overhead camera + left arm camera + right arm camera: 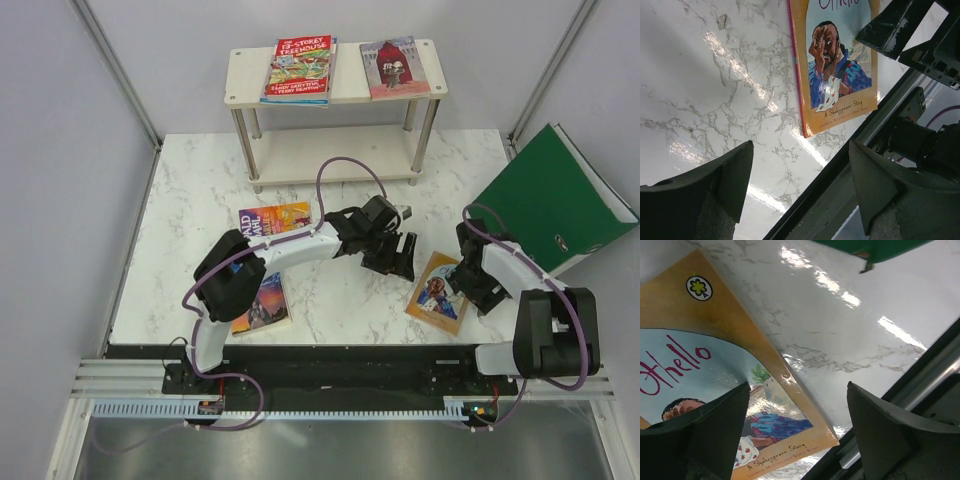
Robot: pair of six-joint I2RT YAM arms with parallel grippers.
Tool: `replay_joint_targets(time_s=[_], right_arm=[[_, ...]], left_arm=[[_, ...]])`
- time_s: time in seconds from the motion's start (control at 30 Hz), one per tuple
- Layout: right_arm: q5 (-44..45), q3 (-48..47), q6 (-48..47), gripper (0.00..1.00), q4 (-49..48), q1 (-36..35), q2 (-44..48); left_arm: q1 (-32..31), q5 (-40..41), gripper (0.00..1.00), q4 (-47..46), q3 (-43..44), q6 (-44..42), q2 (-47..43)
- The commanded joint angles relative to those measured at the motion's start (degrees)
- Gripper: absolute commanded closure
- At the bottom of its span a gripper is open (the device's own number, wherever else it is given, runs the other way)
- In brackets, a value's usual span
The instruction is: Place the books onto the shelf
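1. Target: tan Othello book (432, 295) lies flat, cover up, on the near-right of the tabletop (200, 200). It's well apart from the shelf (348, 85) at far centre.
2. Long axis runs near-far, w/ the far end leaning a bit right.
3. Right hand (797, 405) sits at the book's right long edge, fingers spread, nothing pinched. In the wrist view 1 finger is over the cover and the other over bare marble, so it straddles that edge near the near corner.
4. Left hand (400, 255) is just far-left of the book and not touching it. It's also spread and empty, and the book shows beyond its fingers.
5. Judgement: the right arm is nearer, so this pick is prob. its job. The book is thin and flat, so the grip likely has to come in on the right edge, across the long axis.
6. Elsewhere: at least 3 books already lie on the shelf top, the Treehouse book (300, 68) with another under it and a red-cover book (393, 67). The Roald Dahl book (275, 217) and 1 more book (263, 305) lie left, nearer the left arm.
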State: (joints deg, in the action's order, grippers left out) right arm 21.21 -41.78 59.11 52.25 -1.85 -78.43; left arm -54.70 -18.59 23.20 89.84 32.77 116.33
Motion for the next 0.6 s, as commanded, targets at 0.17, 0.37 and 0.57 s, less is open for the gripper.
replay_joint_targets(time_s=[0.17,0.37,0.57], right_arm=[[-12.94,6.80,-5.06,0.14,-15.41,0.00,2.50],[-17.70,6.71,-8.75,0.18,-18.85,-1.05,-0.31],[-19.36,3.82,-10.77,0.18,-21.13,-4.30,-2.16]], left_arm=[[1.43,-0.48,0.17,-1.93,-0.98,0.89,-2.25],[2.23,-0.13,0.16,-1.49,-2.04,0.62,-1.90],[5.12,-0.13,0.16,-1.49,-6.68,1.94,-2.07]])
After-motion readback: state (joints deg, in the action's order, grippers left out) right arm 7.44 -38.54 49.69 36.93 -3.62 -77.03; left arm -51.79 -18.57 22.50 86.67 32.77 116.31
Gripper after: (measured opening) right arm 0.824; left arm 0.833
